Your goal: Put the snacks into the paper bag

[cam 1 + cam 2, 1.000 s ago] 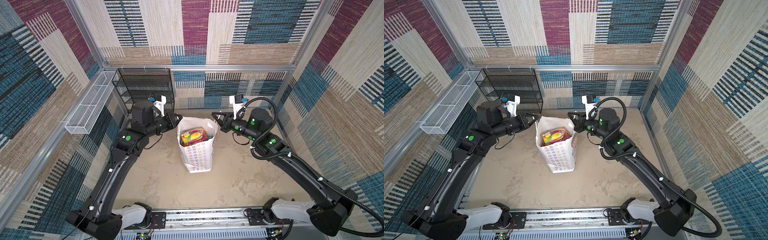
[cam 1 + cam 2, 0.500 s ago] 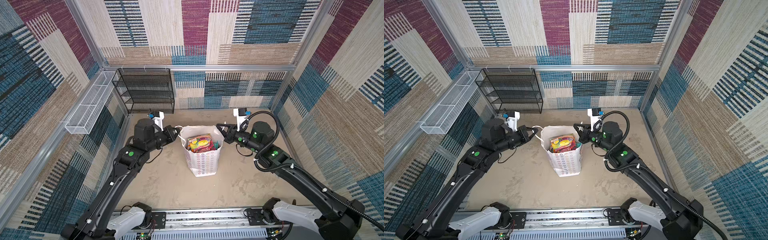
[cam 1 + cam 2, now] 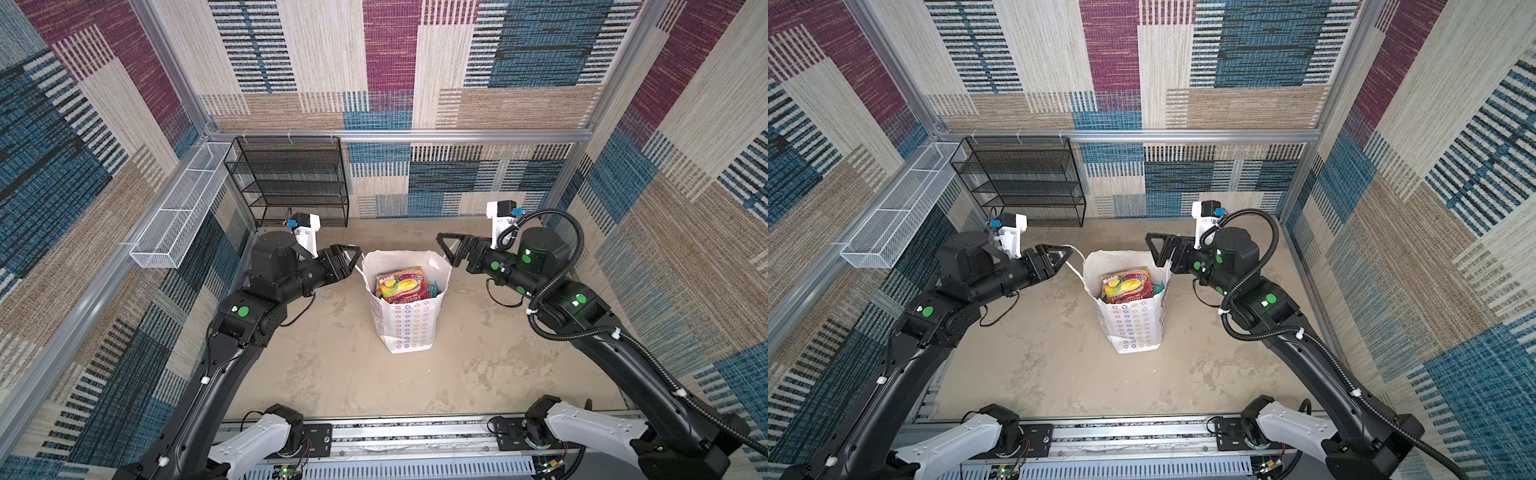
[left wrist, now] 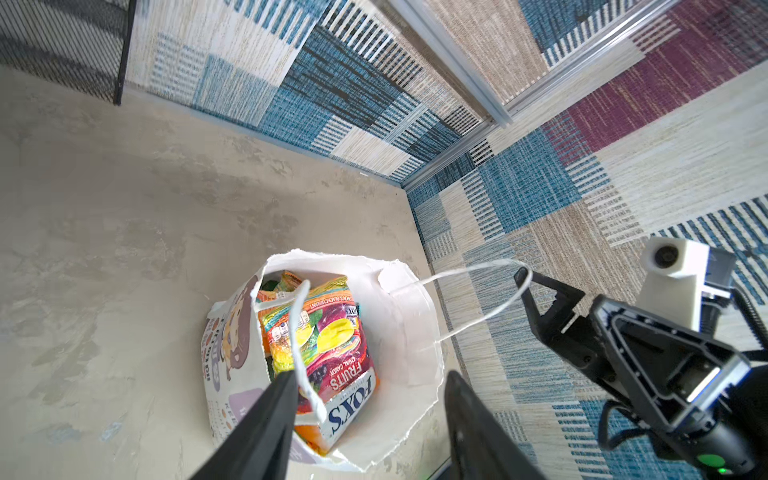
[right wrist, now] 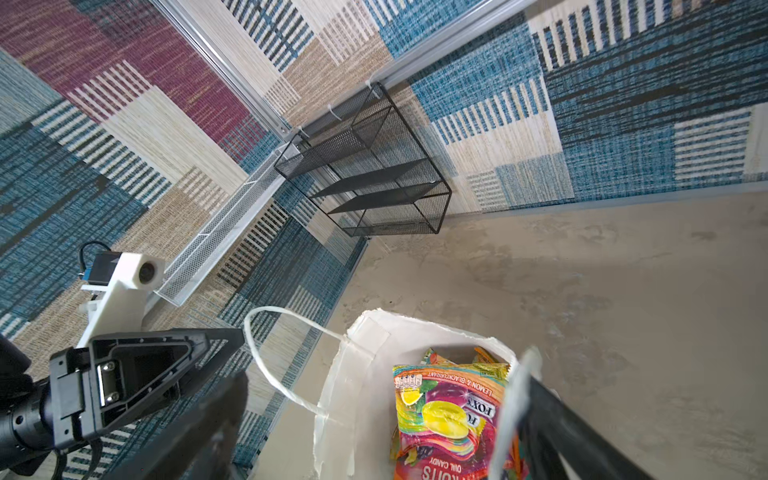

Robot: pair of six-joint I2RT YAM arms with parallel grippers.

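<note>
The white paper bag (image 3: pixel 406 322) (image 3: pixel 1133 322) stands upright on the sandy floor in both top views, its mouth wide. Several snacks (image 3: pixel 401 284) (image 4: pixel 328 349) (image 5: pixel 449 411) lie stacked inside, a purple-yellow "FOX'S" pouch on top. My left gripper (image 3: pixel 355 254) (image 4: pixel 370 384) hovers open at the bag's left rim; one white cord handle (image 4: pixel 300 328) rests slack against one finger. My right gripper (image 3: pixel 443 246) (image 5: pixel 382 395) stands open at the right rim, the other cord handle (image 4: pixel 490 291) looped loosely by its fingertip.
A black mesh rack (image 3: pixel 291 183) stands against the back wall at the left. A white wire basket (image 3: pixel 178 226) hangs on the left wall. Patterned walls close in three sides, and a metal rail (image 3: pixel 395 436) with both arm bases runs along the front.
Both grippers shifted the bag by its handles slightly toward the front, then opened; the cords now hang slack.
</note>
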